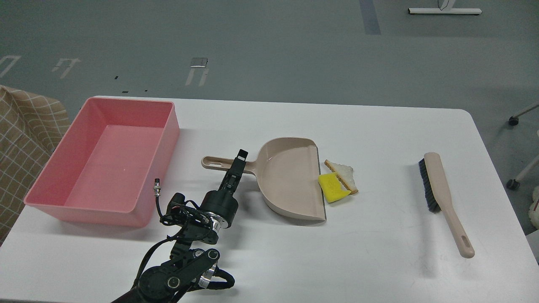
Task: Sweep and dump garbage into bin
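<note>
The yellow sponge chunk point(332, 187) and the triangular white bread slice point(343, 173) lie touching each other on the white table, right at the open mouth of the beige dustpan point(290, 181). The pink bin point(63, 176) stands at the left and holds nothing. My left gripper point(238, 162) reaches up from the bottom and sits over the dustpan's handle point(214, 162). It is dark and seen edge-on, so its fingers cannot be told apart. My right gripper is out of view.
A beige hand brush point(442, 193) with black bristles lies on the table at the right, handle pointing toward me. The table's right edge point(497, 168) is close beyond it. A checked cloth point(21, 139) is off the table at far left.
</note>
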Robot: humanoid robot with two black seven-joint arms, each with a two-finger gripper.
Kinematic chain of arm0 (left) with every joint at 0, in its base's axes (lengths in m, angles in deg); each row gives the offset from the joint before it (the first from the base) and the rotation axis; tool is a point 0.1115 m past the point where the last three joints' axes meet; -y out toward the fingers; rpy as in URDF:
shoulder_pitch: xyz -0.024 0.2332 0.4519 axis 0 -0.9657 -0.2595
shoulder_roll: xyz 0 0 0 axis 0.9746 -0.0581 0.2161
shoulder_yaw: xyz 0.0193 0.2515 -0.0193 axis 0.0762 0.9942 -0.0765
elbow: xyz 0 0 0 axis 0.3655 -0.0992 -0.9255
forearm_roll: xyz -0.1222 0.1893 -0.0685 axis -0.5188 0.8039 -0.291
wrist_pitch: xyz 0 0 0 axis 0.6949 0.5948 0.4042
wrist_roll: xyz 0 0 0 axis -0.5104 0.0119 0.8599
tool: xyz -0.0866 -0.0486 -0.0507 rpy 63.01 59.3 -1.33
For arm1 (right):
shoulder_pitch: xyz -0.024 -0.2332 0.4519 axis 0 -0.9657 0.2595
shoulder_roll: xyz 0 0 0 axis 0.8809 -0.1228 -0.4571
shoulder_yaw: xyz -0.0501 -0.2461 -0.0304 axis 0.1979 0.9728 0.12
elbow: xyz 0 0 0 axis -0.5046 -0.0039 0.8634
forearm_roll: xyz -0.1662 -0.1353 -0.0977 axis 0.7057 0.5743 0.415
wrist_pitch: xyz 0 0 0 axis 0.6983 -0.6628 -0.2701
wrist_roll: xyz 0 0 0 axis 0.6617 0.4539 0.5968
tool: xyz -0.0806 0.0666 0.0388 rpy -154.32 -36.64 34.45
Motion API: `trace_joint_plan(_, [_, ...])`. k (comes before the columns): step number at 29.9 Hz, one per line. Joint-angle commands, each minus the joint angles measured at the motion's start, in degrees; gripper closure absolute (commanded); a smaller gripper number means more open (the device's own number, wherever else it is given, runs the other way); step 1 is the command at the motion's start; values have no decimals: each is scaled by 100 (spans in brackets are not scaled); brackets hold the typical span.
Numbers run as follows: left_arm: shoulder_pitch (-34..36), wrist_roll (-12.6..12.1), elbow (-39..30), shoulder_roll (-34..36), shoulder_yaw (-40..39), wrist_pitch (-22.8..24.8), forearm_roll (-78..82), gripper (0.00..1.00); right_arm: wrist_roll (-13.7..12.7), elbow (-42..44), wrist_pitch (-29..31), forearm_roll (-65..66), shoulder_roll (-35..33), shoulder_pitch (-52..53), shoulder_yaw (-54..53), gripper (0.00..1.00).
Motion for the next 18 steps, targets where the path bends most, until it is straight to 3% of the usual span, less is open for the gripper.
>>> trace_joint_plan(1, [23, -2, 9, 0, 210, 0, -7, 73, -292, 166, -1, 149, -40, 12, 0, 5])
trace_joint_plan(12, [32, -19, 9, 0, 210, 0, -7, 73, -336, 158, -1, 141, -128, -67, -9, 5])
trace_joint_plan(18, [41, -19, 9, 0, 210, 0, -16, 73, -380, 175, -1, 149, -681, -208, 8, 7])
